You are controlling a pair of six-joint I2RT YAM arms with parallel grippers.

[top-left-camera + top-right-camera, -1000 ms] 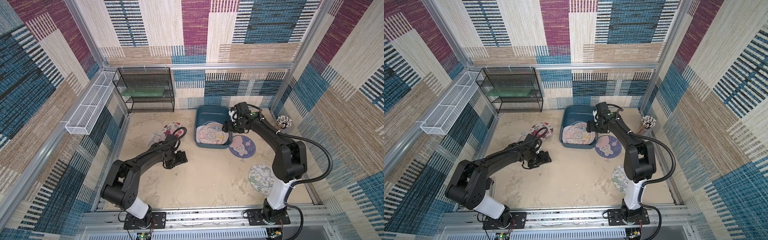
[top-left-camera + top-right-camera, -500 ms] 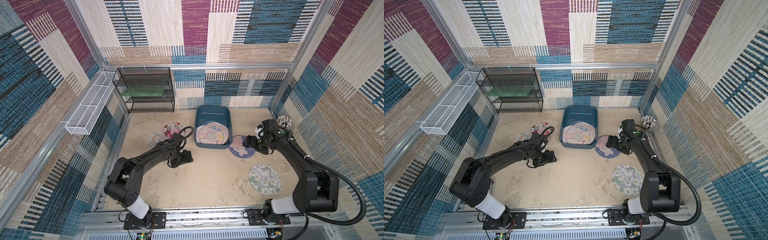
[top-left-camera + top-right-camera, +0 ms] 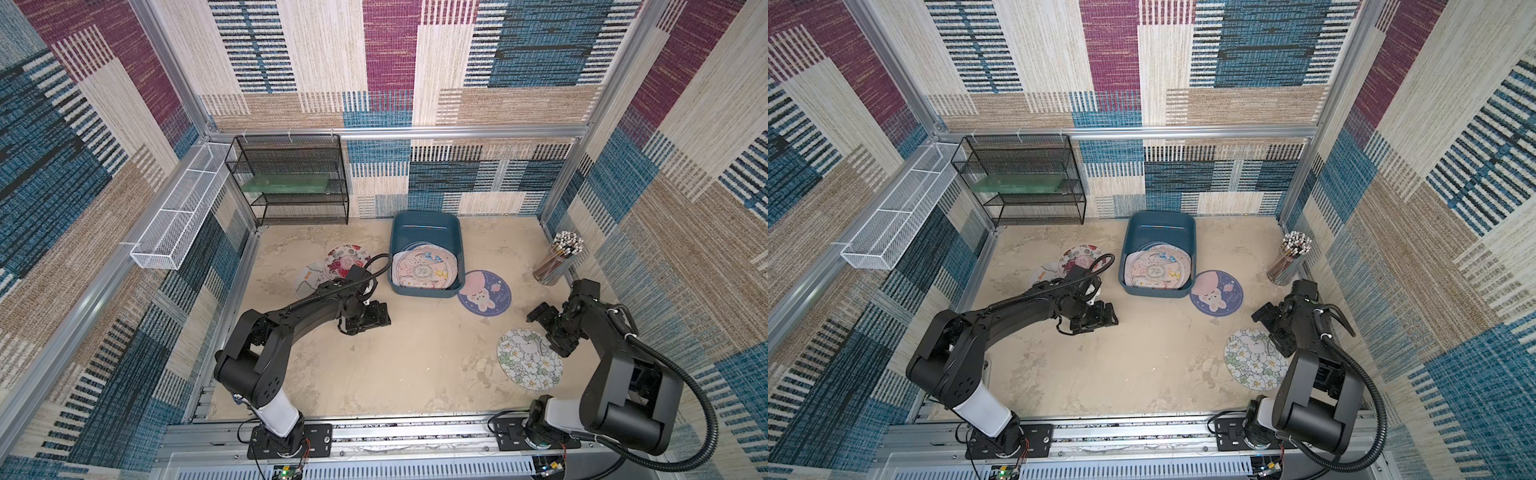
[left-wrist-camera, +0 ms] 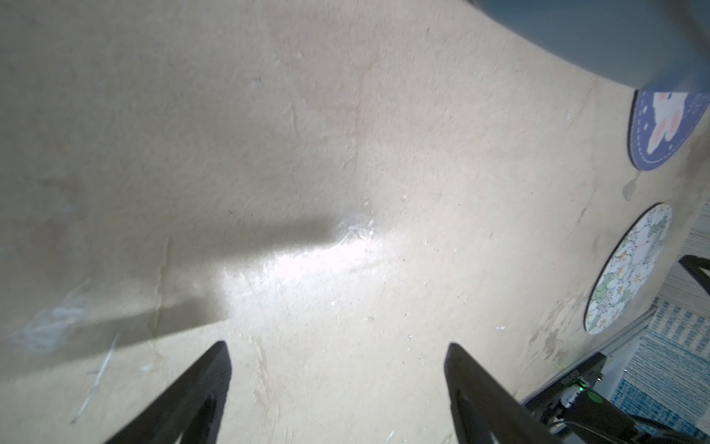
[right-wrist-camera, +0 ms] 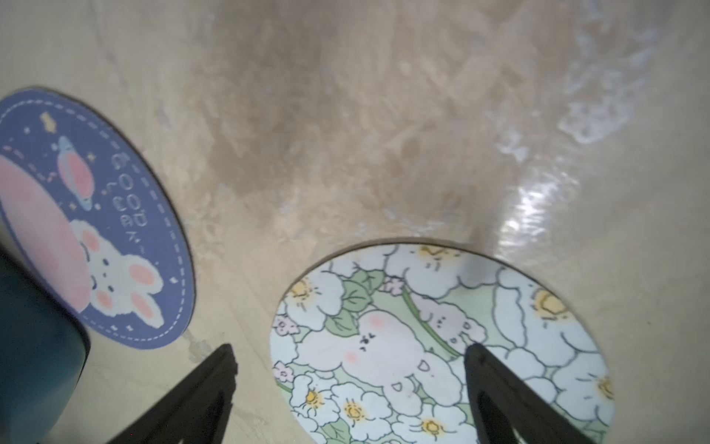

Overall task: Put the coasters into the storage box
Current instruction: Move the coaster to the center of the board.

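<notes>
The right hand point(image 3: 548, 330) is spread wide with nothing in it, well out from the storage box point(image 3: 420, 293) toward the box's front right. In the right wrist view one finger point(image 5: 511, 403) hangs over the edge of the flower-and-rabbit coaster point(image 5: 442, 346) and the other over bare desk point(image 5: 345, 115). Whether either touches down I cannot tell. The left hand point(image 3: 374, 318) is also wide and empty, low over bare desk just off the box's front left corner.

The box sits open side up, its long axis running from the front toward the back wall. A stack of coasters point(image 3: 422, 272) lies print up in its front end, their edges reaching both side walls. The rear part of the box floor is bare.

The coasters are round, so none has a long axis. Those outside the box all lie flat, print up. The blue rabbit coaster point(image 3: 484, 295) lies just beside the box's front right corner. The flower-and-rabbit coaster lies farther out the same way, apart from it. Left of the box a rose-printed coaster point(image 3: 348, 259) overlaps a white coaster point(image 3: 306, 279), both partly behind the left arm.

A broad stretch of bare desk lies in front of the box, between the two hands. A cup of pencils point(image 3: 559, 259) stands well to the box's right by the side wall, and a black wire rack point(image 3: 291, 178) stands to its rear left.
</notes>
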